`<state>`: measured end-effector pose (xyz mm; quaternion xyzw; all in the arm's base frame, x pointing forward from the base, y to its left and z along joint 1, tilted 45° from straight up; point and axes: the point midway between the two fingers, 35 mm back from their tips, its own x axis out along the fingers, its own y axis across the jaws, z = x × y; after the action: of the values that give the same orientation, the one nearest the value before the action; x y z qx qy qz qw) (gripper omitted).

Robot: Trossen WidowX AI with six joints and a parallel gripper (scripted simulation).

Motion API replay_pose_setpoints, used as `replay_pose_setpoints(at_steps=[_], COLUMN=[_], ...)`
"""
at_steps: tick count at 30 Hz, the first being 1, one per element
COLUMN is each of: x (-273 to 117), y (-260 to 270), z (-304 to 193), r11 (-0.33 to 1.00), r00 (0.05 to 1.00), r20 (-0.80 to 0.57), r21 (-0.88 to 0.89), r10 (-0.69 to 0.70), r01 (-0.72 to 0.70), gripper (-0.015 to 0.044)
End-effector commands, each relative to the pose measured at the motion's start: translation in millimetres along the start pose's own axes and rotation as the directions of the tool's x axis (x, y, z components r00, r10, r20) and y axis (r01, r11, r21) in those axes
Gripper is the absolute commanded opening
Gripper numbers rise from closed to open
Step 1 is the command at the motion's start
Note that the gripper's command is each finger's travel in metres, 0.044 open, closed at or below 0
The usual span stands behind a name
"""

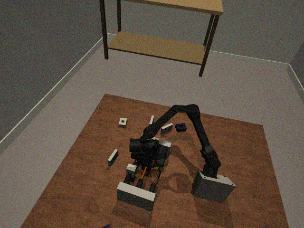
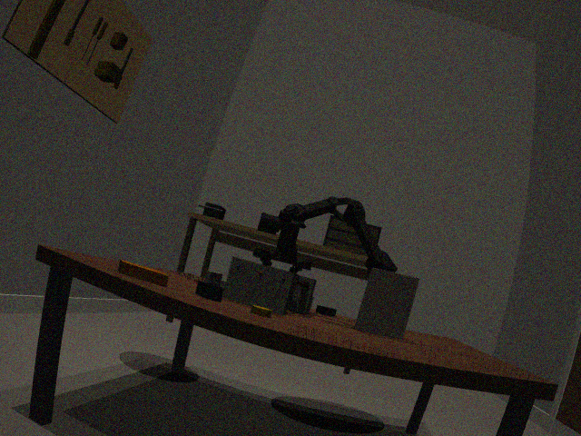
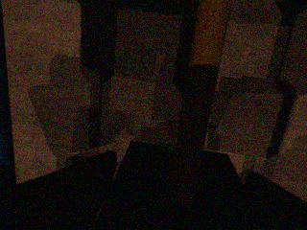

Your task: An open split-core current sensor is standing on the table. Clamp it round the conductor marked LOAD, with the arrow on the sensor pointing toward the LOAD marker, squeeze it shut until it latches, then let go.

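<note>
My gripper (image 1: 147, 165) (image 2: 282, 262) (image 3: 179, 170) points down over the conductor stand, between its two end plates. Its fingers stand apart, with the orange conductor (image 1: 143, 173) (image 3: 208, 34) beyond them. A black block (image 3: 175, 192) shows between the fingers at the bottom of the wrist view. It may be the sensor; its latch and arrow are too dark to tell. The stand's front plate (image 1: 136, 197) is pale grey. A blue conductor (image 1: 134, 162) runs left of the orange one, a brown one (image 1: 157, 174) right. The LOAD lettering cannot be read.
A pale block (image 1: 130, 167) sits by the blue conductor. Pale upright plates (image 1: 112, 156) (image 1: 166, 128), a white holed block (image 1: 122, 122) and a dark blue block (image 1: 181, 127) stand around. The arm rises from a grey base (image 1: 212, 190) (image 2: 387, 302) at the right.
</note>
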<state>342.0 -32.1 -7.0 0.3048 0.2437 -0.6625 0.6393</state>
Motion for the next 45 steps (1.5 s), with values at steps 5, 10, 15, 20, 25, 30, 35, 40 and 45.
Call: replay_pose_setpoints(at_steps=[5,10,15,20,25,30,35,40,45], x=[0,0,-21,-99,-109,-109,-109,-109,-109], y=[0,0,3,1,-1,-1,-1,-1,-1], z=[0,0,-5,-16,-17,-17,-17,-17,-17], r11=[1.000,1.000,1.000,1.000,1.000,1.000,1.000,1.000,1.000], r00=[1.000,1.000,1.000,1.000,1.000,1.000,1.000,1.000,1.000], r20=[0.000,0.000,-0.005,-0.005,-0.004,-0.004,-0.004,-0.004,-0.004], r21=[0.001,0.001,0.002,0.007,0.008,0.008,0.008,0.008,0.008], r10=[-0.001,-0.001,0.002,0.009,0.010,0.010,0.010,0.010,0.010], r01=[0.001,0.001,-0.002,-0.009,-0.010,-0.010,-0.010,-0.010,-0.010], gripper=[0.0440,0.0440,0.0440,0.0440,0.0440,0.0440,0.0440,0.0440,0.0440])
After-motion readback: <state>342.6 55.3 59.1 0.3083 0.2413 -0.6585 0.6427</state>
